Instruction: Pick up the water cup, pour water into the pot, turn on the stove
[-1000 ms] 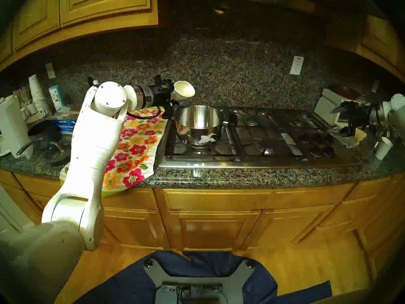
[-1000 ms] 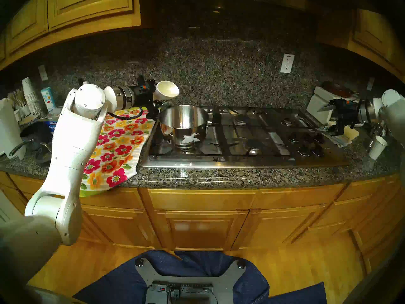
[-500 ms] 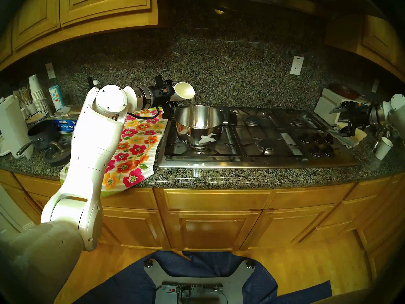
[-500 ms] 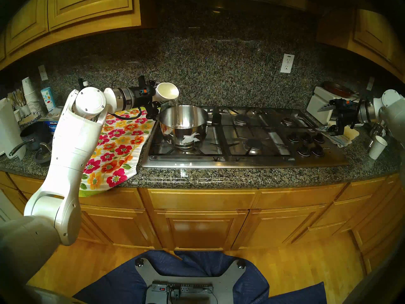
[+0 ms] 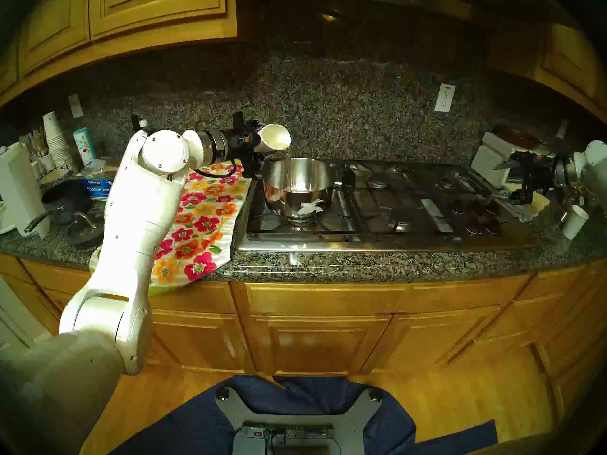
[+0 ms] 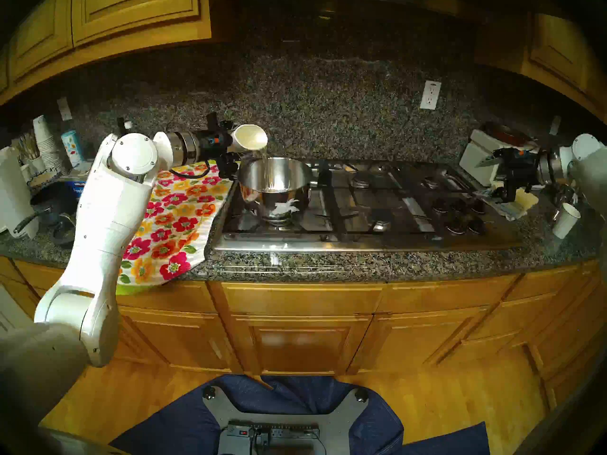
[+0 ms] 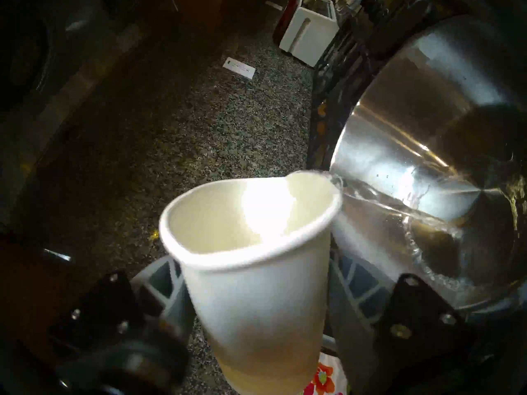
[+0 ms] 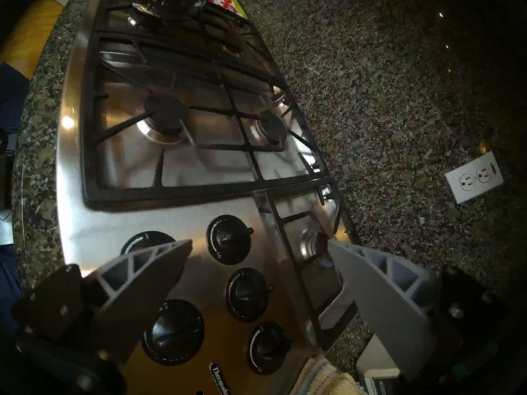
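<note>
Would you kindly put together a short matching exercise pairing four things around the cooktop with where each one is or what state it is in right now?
Things:
1. water cup
2. pot
3. right gripper
4. flowered cloth

States:
A. lying on the counter left of the stove
B. open, poised over the black knobs
C. tipped in the left gripper, water streaming out
D. sitting on a grate, catching water

Pairs: 1-C, 2-D, 3-B, 4-A
</note>
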{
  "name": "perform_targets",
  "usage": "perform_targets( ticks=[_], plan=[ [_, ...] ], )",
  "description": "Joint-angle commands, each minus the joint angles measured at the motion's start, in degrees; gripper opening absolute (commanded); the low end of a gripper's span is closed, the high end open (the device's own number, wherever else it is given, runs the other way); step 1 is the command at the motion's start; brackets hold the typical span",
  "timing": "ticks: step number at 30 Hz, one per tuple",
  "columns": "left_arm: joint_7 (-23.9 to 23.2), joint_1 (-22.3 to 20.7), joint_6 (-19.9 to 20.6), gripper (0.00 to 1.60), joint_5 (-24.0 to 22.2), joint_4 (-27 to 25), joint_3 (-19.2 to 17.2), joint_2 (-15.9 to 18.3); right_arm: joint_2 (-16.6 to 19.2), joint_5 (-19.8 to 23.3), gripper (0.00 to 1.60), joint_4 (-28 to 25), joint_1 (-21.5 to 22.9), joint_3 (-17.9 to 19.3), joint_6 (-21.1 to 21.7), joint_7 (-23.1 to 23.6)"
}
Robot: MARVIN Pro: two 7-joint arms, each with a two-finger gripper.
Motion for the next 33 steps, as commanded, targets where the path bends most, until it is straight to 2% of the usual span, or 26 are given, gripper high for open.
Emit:
perform_targets(
  ticks=[1,18,25,33],
  plan=[
    [2.66,-2.87,-3.55,0.75,0.46,-1.50,-0.36,0.05,0.13,0.40,1.60,-0.06,1.75,0.73,-0.08,0.48],
    [4.18,-2.59,-10.04,0.74,4.34,-1.28,-0.06,0.98,0.15,0.41,1.60,-0.09,1.78,0.73,-0.06,0.52],
    [3.86,-2.60,-11.40,0.76,5.42,-1.63,0.02,1.07,0.15,0.41,1.60,-0.09,1.77,0.73,-0.06,0.51],
    [4.05,-2.32,-12.89,0.70,7.03,-2.65,0.21,1.34,0.15,0.41,1.60,-0.09,1.77,0.73,-0.07,0.51]
  ],
)
